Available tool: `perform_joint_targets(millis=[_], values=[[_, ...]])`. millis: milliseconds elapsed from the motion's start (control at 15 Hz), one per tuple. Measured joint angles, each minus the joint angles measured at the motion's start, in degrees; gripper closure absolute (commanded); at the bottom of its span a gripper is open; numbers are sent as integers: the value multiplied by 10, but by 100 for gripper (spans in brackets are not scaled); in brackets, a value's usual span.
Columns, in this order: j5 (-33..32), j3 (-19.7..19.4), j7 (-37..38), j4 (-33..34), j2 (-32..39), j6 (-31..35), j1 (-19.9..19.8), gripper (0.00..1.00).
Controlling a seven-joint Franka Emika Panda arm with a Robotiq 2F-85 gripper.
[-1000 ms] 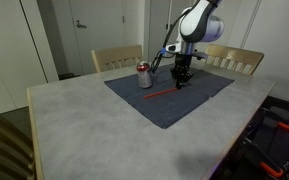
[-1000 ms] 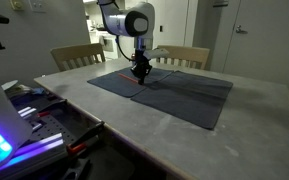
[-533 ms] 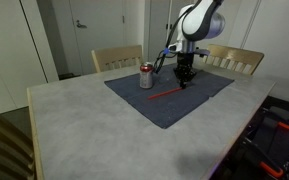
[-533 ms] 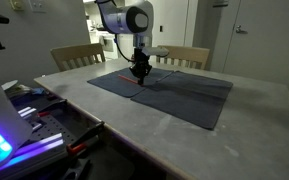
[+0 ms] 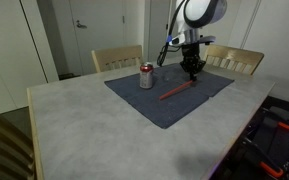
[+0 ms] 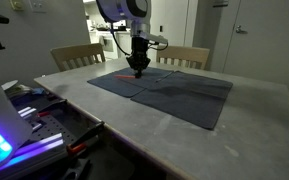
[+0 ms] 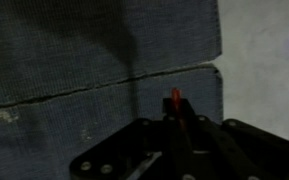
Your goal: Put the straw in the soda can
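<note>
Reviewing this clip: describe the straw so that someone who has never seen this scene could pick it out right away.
On the pale grey table lies a dark cloth mat, in front of two wooden chairs. The straw slants above the mat beside the soda can, with one end caught in the gripper. Both have some red, but the straw is a thin straight line, while the can is a short cylinder with a silver top.

The gripper (image 7: 174, 122) is showing at the bottom edge, dark and blurred. Its fingers (image 7: 185, 132) are pinching the straw (image 7: 174, 98), whose short red end is poking up between them. Beyond, a blue-grey cloth (image 7: 64, 50) is filling most of the picture, with a thin line (image 7: 74, 94), either a seam or an edge, slanting across it. The pale worktop (image 7: 264, 50) is lying bare at the right. A dark shadow (image 7: 124, 40) is falling over the cloth's upper middle.
</note>
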Motion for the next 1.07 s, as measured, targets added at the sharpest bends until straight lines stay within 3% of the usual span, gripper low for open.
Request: perform_joint_targets(millis=[200,333,400,467,600,667,1067], values=[[0,0,0,22,-11,-108,6,98],[-5,0,11,34,-16,-142,11,98],[-13,0,21,38,-20,-144,14,98],[-23,0,32,40,-24,-144,18,91],[-28,0,46,42,-35,-145,25,91],[-28,0,48,42,-38,-146,27,98],[-44,0,53,44,-37,-146,31,98]])
